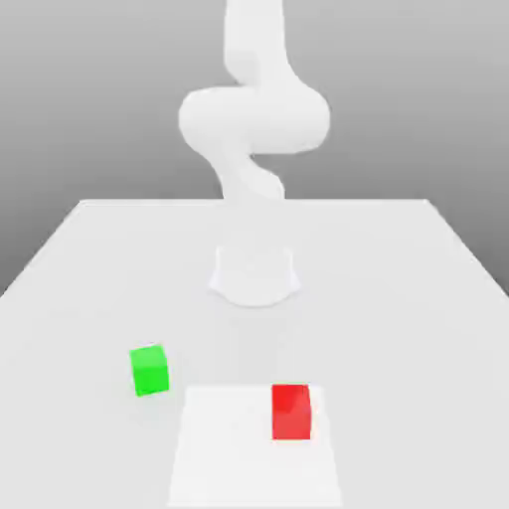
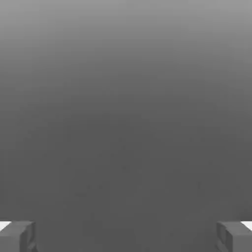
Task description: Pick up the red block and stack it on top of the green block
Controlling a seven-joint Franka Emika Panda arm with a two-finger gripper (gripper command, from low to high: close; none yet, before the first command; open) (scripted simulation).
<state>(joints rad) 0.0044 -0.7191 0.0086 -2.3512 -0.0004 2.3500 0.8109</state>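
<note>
The red block (image 1: 291, 412) stands on the white table (image 1: 418, 298) near its front edge, right of the middle in the exterior view. The green block (image 1: 149, 370) sits apart from it, further to the exterior view's left and slightly further back. In the hand view my gripper (image 2: 126, 236) is open, its two grey fingertips (image 2: 17, 236) far apart with nothing between them, and only plain grey lies ahead of it. The white arm (image 1: 254, 119) rises from its base at the table's middle and bends upward, far above both blocks.
The arm's round base (image 1: 254, 275) stands in the middle of the table behind the blocks. A paler square patch (image 1: 229, 447) lies flat on the table under the red block. The table's edges run off at both sides.
</note>
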